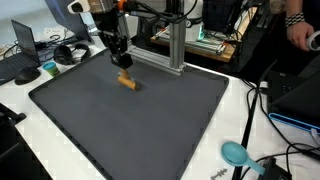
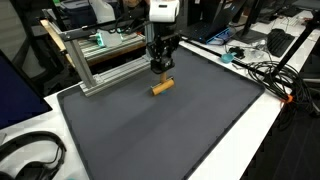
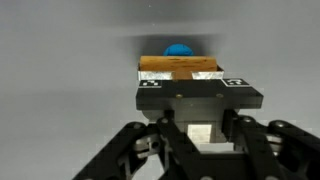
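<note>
Wrist view: claw [image 3: 192, 82] clamped narrow on the black mount of a tool, with the wooden block [image 3: 178, 65] crosswise at its end, beyond the fingertips. In an exterior view the block hangs below the claw tips over the mat [image 2: 150, 130], near its far edge and just beside the metal frame [image 2: 115, 72]; whether it touches the mat I cannot tell. Wide room lies toward the mat's near edge

Mat around wooden block [image 2: 161, 87], small blue thing beside the block, aluminium frame [image 2: 112, 75] close behind, cables [image 2: 265, 72] at mat edge
</note>
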{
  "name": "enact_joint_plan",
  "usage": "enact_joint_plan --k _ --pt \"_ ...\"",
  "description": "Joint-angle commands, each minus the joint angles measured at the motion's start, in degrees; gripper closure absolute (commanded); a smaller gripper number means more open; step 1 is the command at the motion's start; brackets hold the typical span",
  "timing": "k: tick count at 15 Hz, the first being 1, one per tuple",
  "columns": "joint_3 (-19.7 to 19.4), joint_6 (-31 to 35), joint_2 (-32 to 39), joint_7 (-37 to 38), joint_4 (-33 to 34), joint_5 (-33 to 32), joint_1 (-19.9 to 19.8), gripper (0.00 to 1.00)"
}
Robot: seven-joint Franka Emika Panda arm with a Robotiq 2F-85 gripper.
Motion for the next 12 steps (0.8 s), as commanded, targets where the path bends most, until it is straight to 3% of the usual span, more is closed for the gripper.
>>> enact_joint_plan --k 1,12 --pt "0.9 3.1 4.2 -1.8 -0.8 1.8 -0.5 0.78" --pt "1.3 5.7 5.1 -2.8 -1.0 2.8 -0.8 0.78"
